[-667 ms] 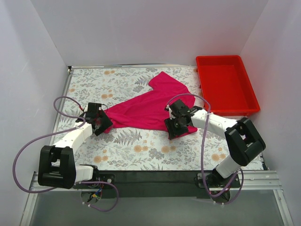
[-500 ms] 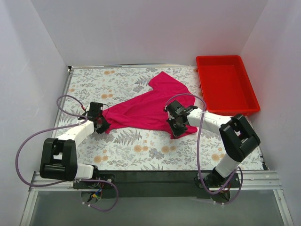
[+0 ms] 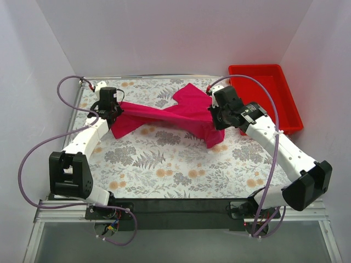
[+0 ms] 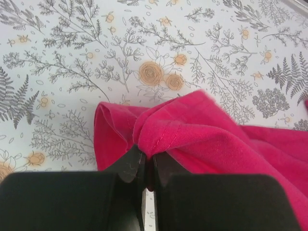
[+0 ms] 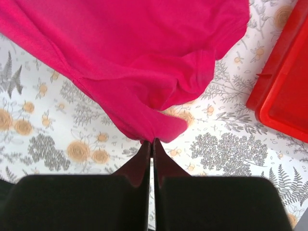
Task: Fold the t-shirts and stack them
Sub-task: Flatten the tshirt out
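Observation:
One magenta-pink t-shirt [image 3: 175, 112] hangs stretched between my two grippers above the floral table [image 3: 164, 164], its cloth twisted in the middle. My left gripper [image 3: 112, 112] is shut on the shirt's left end; the left wrist view shows a hemmed fold of the t-shirt [image 4: 202, 139] pinched at my left gripper [image 4: 148, 155]. My right gripper [image 3: 218, 118] is shut on the right end, with a flap drooping below it. In the right wrist view the t-shirt [image 5: 134, 53] spreads away from my right gripper [image 5: 152, 142], which nips its corner.
An empty red plastic bin [image 3: 263, 98] stands at the back right, just beyond the right arm, and its corner [image 5: 284, 91] shows in the right wrist view. White walls close in the table on three sides.
Both grippers have lifted off the table and moved toward the back with the shirt ends in them. The shirt now hangs stretched between them instead of lying flat.

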Robot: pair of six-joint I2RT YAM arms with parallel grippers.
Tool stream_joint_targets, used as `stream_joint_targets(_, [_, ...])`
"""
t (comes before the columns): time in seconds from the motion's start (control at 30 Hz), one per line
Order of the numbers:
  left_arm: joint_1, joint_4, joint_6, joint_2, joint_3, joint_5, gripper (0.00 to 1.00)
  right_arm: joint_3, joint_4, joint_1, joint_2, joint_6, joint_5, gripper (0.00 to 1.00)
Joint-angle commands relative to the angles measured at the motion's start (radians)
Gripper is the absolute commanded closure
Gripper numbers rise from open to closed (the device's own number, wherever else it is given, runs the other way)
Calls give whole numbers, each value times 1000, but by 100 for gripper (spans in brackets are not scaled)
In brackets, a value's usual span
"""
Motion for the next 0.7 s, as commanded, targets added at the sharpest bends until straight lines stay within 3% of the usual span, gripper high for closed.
stream_joint_targets(0.0, [9, -36, -41, -94, -83, -42, 99, -12, -108, -2, -38, -55, -43, 99])
stream_joint_targets(0.07, [9, -88, -161, -176, -198, 3, 89, -55, -112, -2, -74, -60, -127, 99])
stream_joint_targets(0.2, [11, -191, -351, -363, -387, 73, 79, -167, -135, -2, -116, -57, -319, 99])
stream_joint_targets(0.27, [12, -261, -405, -481, -436, 74, 72, -248, -157, -2, -122, -45, -426, 91])
stream_joint_targets(0.3, [12, -290, -416, -503, -435, 64, 61, -273, -164, 0, -128, -41, -458, 87])
stream_joint_targets(0.33, [12, -347, -421, -511, -429, 60, 56, -296, -168, 0, -133, -40, -490, 75])
stream_joint_targets(0.37, [12, -367, -419, -514, -407, 66, 55, -334, -174, 0, -137, -34, -527, 70])
stream_joint_targets(0.43, [12, -392, -419, -514, -389, 92, 52, -353, -174, -2, -156, -28, -484, 60])
stream_joint_targets(0.53, [12, -360, -387, -494, -369, 122, 44, -343, -171, -25, -150, -9, -387, 56])
stream_joint_targets(0.67, [12, -298, -330, -410, -367, 190, 44, -343, -122, -71, -121, 26, -281, 55])
